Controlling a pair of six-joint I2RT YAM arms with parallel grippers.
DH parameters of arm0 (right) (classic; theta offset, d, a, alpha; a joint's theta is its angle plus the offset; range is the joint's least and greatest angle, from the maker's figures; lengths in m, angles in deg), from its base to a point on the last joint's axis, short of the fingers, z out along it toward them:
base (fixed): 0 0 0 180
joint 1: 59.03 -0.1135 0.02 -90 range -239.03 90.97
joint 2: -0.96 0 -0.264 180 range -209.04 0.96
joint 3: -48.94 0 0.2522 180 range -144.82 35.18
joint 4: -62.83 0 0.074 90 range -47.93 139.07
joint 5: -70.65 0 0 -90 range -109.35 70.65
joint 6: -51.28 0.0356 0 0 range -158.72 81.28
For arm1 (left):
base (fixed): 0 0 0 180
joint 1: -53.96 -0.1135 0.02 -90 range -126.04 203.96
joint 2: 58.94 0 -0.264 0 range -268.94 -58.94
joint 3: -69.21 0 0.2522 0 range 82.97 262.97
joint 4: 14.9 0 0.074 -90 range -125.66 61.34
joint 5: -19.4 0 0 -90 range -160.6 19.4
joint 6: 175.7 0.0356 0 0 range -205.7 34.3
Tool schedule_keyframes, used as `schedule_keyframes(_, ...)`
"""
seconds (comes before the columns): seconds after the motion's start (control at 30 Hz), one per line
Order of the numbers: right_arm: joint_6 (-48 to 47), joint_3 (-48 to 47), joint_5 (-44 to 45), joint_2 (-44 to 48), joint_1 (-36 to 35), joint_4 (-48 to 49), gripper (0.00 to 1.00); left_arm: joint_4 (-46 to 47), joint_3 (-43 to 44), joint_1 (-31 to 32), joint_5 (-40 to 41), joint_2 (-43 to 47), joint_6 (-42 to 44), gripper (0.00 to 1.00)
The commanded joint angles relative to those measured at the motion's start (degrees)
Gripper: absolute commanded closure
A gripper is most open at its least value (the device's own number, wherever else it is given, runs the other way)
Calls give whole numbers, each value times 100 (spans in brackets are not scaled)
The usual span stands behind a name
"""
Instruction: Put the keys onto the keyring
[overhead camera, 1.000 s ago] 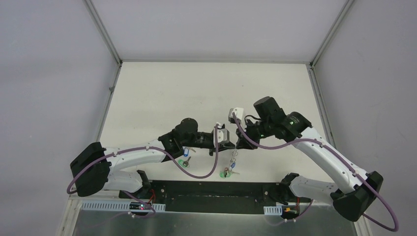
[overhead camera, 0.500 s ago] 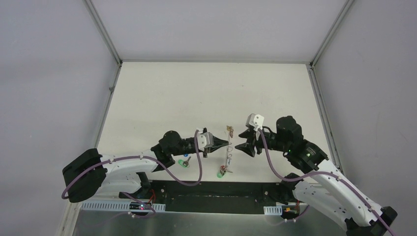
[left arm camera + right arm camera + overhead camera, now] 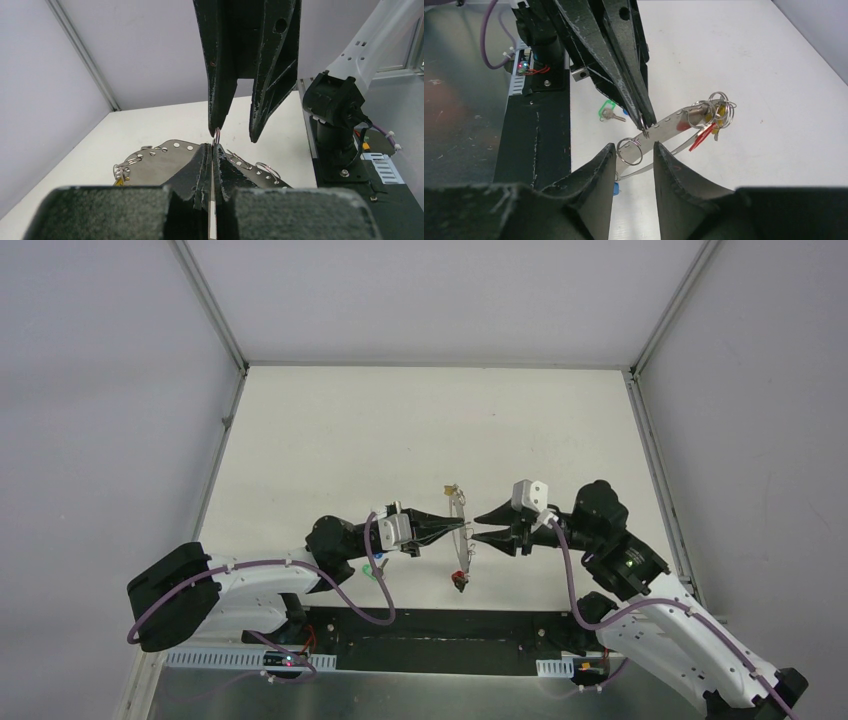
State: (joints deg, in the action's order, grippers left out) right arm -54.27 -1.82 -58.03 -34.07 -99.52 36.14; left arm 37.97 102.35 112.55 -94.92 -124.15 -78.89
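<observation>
The keyring [image 3: 459, 530] is a thin grey metal loop with small split rings. It is held off the table and shows in the left wrist view [image 3: 165, 160] and the right wrist view [image 3: 674, 122]. My left gripper [image 3: 452, 526] is shut on its edge [image 3: 212, 150]. Red [image 3: 702, 136] and yellow tags hang from one end. My right gripper [image 3: 479, 528] is open and faces the left one tip to tip, with a small split ring [image 3: 630, 151] between its fingertips [image 3: 635, 146]. The green-tagged key [image 3: 608, 111] lies on the table. A blue tag [image 3: 616, 189] peeks out beside my right finger.
The white table top [image 3: 420, 430] is walled by grey panels on three sides. A black strip [image 3: 430, 625] with the arm bases runs along the near edge. The green tag [image 3: 372, 569] lies just under my left arm.
Both arms have risen and come level. My left gripper rose with the keyring, which has turned. My right gripper rose too and now points at the left one.
</observation>
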Motion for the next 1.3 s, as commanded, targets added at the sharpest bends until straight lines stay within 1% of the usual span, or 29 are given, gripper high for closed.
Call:
schedule_keyframes(0.0,2,17,-518,26,-1,636,65,719,75,47,-93,182,-39,100)
schedule_keyframes(0.33,131,-43,-438,-212,-2,876,68,718,84,47,-153,201,-101,100)
schedule_keyframes(0.43,131,-63,-430,-300,-3,888,71,717,100,47,-175,201,-109,100)
schedule_keyframes(0.83,219,-82,-522,-405,-3,972,100,711,102,54,-198,184,-203,100)
schedule_keyframes(0.97,193,-99,-524,-401,-3,872,100,698,78,50,-134,229,-246,100)
schedule_keyframes(1.0,186,-104,-508,-386,-3,836,100,675,62,52,-108,270,-251,97)
schedule_keyframes(1.03,184,-101,-483,-365,2,814,100,627,33,48,-71,333,-265,87)
schedule_keyframes(1.07,177,-101,-471,-354,-2,791,100,546,5,48,-20,415,-276,69)
schedule_keyframes(1.1,171,-106,-452,-329,-3,778,100,406,-29,48,38,518,-284,54)
schedule_keyframes(1.13,167,-102,-436,-311,-3,760,100,237,-49,47,91,660,-284,43)
schedule_keyframes(1.17,152,-106,-431,-297,-1,732,100,-2,-56,47,135,808,-269,36)
schedule_keyframes(1.27,96,-113,-413,-269,-1,613,100,-820,-35,48,233,1374,-203,27)
